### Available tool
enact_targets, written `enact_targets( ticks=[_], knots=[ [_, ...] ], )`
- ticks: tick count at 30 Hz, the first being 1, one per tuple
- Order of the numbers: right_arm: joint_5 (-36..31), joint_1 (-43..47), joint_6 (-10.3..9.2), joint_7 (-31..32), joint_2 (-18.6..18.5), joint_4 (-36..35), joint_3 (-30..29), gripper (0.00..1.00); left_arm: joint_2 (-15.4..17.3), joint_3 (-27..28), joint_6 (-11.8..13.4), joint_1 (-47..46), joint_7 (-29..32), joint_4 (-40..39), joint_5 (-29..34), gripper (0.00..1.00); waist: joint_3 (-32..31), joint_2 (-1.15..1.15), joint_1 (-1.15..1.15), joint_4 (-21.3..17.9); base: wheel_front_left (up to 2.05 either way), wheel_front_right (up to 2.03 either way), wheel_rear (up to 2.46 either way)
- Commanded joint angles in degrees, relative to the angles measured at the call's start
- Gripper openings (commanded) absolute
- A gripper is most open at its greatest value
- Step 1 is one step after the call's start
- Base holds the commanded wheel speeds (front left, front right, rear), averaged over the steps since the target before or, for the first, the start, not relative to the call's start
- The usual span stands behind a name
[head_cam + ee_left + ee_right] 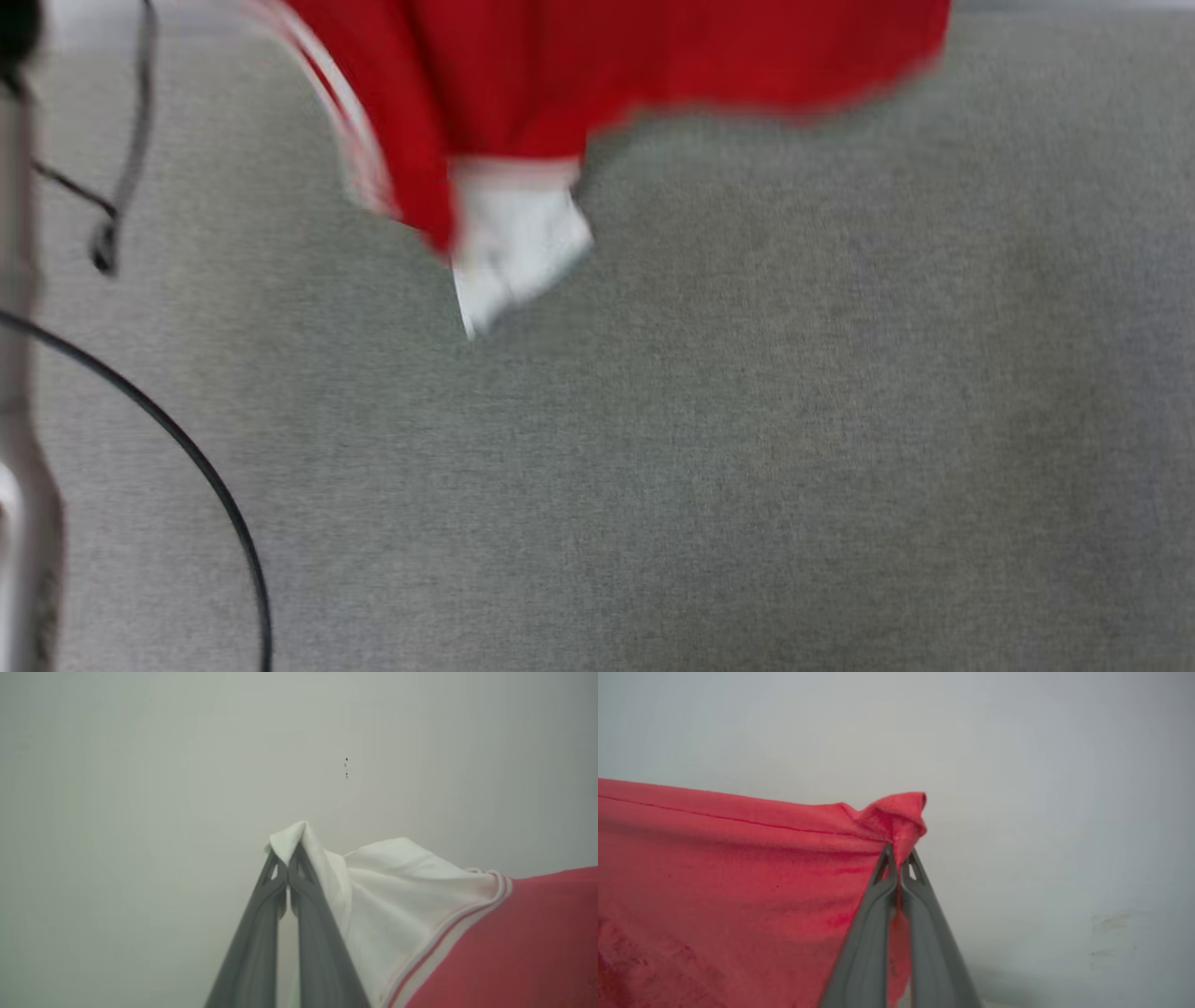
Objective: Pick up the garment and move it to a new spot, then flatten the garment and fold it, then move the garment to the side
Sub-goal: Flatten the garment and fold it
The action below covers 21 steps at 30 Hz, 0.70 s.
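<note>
The garment (597, 75), a red jersey with white sleeves, hangs blurred across the top of the head view, above a grey surface. One white sleeve (513, 243) dangles below its red body. In the left wrist view my left gripper (287, 858) is shut on the tip of a white sleeve (397, 891), with striped trim and red cloth (514, 952) to the right. My right gripper (899, 856) is shut on a bunched red corner of the garment (738, 877), which spreads out to the left along a seamed edge.
The grey fabric-like surface (747, 467) stretches below the garment. Black cables (187, 448) curve along the left side beside a pale upright post (23, 467). Both wrist views look at a plain pale wall (187, 765).
</note>
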Motion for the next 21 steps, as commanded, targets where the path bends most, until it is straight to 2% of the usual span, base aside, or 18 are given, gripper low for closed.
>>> enact_targets(
  ticks=[1, 7, 13, 21],
  knots=[
    [-0.68, -1.67, -0.05, -0.49, 0.0, 0.28, -0.33, 0.0, 0.65, 0.23, 0.03, -1.87, -0.32, 0.47, 0.34, 0.0, 2.03, 0.0, -0.01, -1.14, 0.0, 0.0, 0.0],
    [-2.33, -10.88, -0.05, -2.32, 0.78, 1.66, -1.83, 0.0, 2.87, -0.42, -0.74, -13.34, -1.27, 4.02, 1.12, 0.0, 6.96, 0.0, -0.01, -2.16, 0.0, 0.0, 0.0],
    [-3.67, -17.25, -0.06, -2.67, 1.02, 1.86, -2.5, 0.0, 4.64, -1.15, -1.19, -20.82, -1.42, 6.05, 0.49, 0.0, 14.11, 0.0, -0.01, -2.21, 0.0, 0.0, 0.0],
    [-4.48, -19.65, -0.05, -3.86, 2.78, 5.08, -1.2, 0.0, 4.44, -2.48, -1.48, -22.23, -3.43, 10.89, -2.13, 0.0, 19.44, 0.0, -0.01, -1.73, 0.0, 0.0, 0.0]
  ],
)
